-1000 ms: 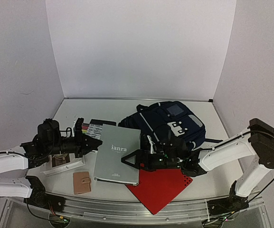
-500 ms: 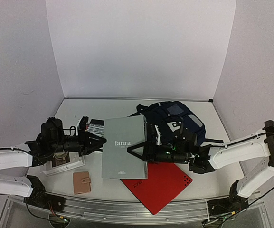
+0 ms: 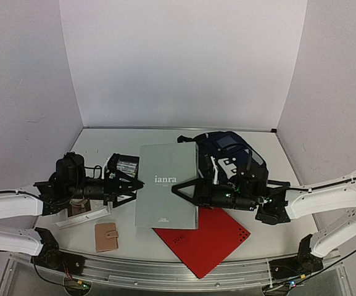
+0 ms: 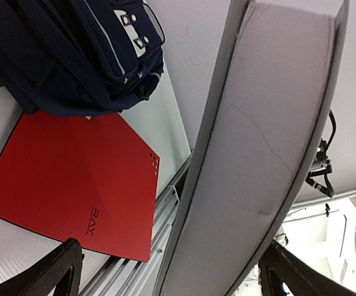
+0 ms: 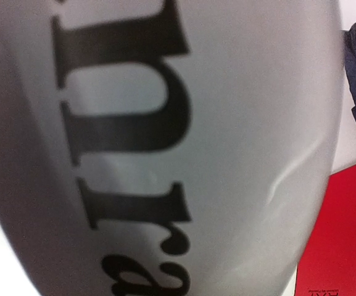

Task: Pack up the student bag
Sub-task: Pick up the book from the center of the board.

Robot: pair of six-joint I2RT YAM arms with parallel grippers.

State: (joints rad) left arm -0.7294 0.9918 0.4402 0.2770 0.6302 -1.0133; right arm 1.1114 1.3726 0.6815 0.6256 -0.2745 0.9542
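Observation:
A grey hardback book (image 3: 165, 188) marked "ianra" is held off the table, tilted up, left of the student bag (image 3: 242, 154). The bag is dark navy and lies at the back right. My right gripper (image 3: 179, 188) is shut on the book's right edge. My left gripper (image 3: 138, 184) is open at the book's left edge. In the left wrist view the book (image 4: 258, 154) passes between the spread fingers (image 4: 59, 271) of the left gripper (image 4: 171, 277). In the right wrist view the book cover (image 5: 165, 148) fills the frame and hides the fingers.
A red folder (image 3: 208, 237) lies on the table under the book's near corner. A brown wallet (image 3: 107, 237) sits at the front left. A box of markers (image 3: 125, 165) is behind the left arm and a white tray (image 3: 86, 216) is under it. The table's metal front rail (image 3: 165, 271) runs along the near edge.

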